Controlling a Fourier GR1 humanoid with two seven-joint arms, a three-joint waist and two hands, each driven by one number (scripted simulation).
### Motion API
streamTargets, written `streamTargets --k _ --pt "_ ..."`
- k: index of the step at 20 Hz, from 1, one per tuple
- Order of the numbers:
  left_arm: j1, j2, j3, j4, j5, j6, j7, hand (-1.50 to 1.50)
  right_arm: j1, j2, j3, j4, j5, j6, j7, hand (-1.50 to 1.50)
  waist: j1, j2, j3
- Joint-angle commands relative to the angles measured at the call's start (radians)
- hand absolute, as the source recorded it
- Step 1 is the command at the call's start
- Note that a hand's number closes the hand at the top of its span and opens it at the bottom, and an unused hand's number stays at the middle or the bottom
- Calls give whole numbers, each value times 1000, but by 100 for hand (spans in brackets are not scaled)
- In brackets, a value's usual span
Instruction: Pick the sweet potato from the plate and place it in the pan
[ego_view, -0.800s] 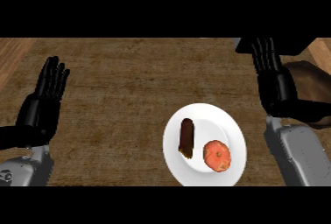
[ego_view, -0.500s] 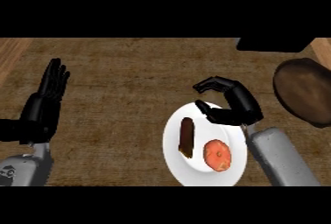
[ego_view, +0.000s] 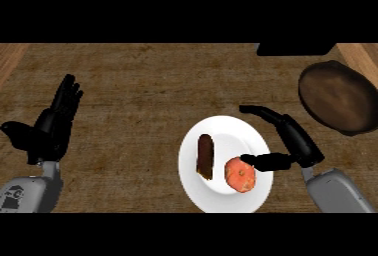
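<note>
A white plate (ego_view: 221, 200) lies on the wooden counter (ego_view: 148, 85), low and right of centre. On it are two things: a dark brown elongated piece (ego_view: 205, 156) on the left half and, just beside it to the right, the orange, rounded sweet potato (ego_view: 240, 174). The right hand (ego_view: 294, 142) is over the plate's right rim, open, its fingers stretched up and to the left and its thumb pointing left toward the sweet potato; the thumb tip looks to touch it, though that is hard to tell. The dark round pan (ego_view: 338, 97) sits at the right edge, well apart from the plate. The left hand (ego_view: 52, 125) rests open at the left, fingers up.
</note>
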Motion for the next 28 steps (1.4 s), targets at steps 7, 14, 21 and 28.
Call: streamTargets --k 7,14,21,28 --pt "-36 24 21 20 6 -28 37 0 -164 -311 14 -338 22 357 427 -150 12 -4 -3" --pt "-67 -30 18 98 -10 -28 -17 0 -413 -190 2 -395 -59 509 804 -150 20 4 -1" --pt "-57 -54 10 75 -52 -24 -9 0 -512 2 1 -311 -3 580 882 -150 21 3 0" --pt "-46 -73 7 77 -77 -27 -29 0 -449 151 48 -282 17 589 863 -150 18 3 1"
